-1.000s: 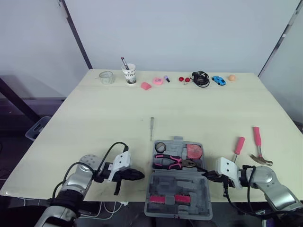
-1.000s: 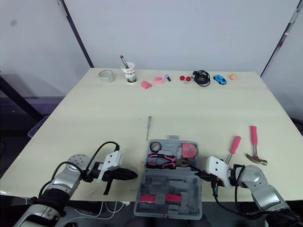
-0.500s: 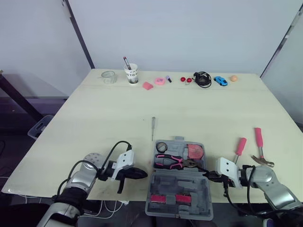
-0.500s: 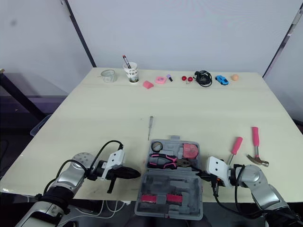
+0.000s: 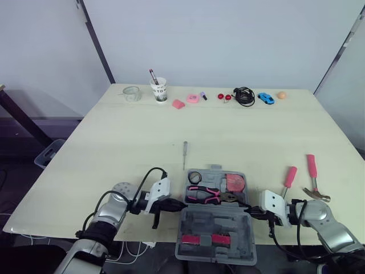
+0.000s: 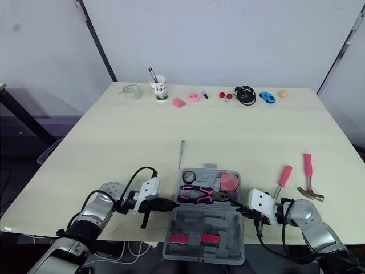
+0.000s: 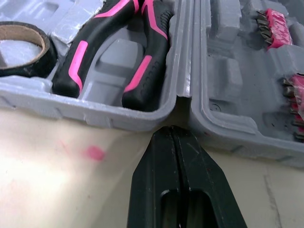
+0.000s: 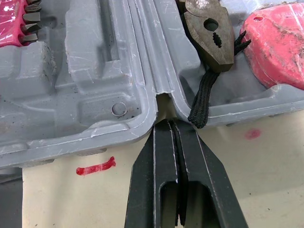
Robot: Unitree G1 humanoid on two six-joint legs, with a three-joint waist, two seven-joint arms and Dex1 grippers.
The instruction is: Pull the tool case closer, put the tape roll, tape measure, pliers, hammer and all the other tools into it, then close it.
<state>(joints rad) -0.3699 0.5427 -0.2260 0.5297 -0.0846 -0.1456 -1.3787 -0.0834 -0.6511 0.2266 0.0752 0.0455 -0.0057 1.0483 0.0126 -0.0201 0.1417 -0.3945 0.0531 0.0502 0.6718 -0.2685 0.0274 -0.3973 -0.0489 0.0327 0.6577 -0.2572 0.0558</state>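
Note:
The grey tool case (image 5: 211,221) lies open at the table's near edge, its near half overhanging. Its far half holds pink-and-black pliers (image 5: 202,195), a tape roll (image 5: 194,176) and a red tape measure (image 5: 233,183). My left gripper (image 5: 181,203) is shut, its tip at the hinge notch on the case's left side (image 7: 173,135). Shut too, my right gripper (image 5: 250,212) touches the hinge notch on the right side (image 8: 169,124). A pink-handled screwdriver (image 5: 289,177) and a hammer (image 5: 312,174) lie to the right of the case. A thin screwdriver (image 5: 184,155) lies beyond it.
Along the far edge stand a glass jar (image 5: 132,93), a cup with a pen (image 5: 159,89), small pink items (image 5: 191,98), a black cable (image 5: 243,95), a blue toy car (image 5: 265,97) and an orange ball (image 5: 280,95). Bit strips (image 7: 278,28) sit in the case's near half.
My left gripper has slid right along the table until its tip reached the case's left side. The right gripper and the case have stayed put.

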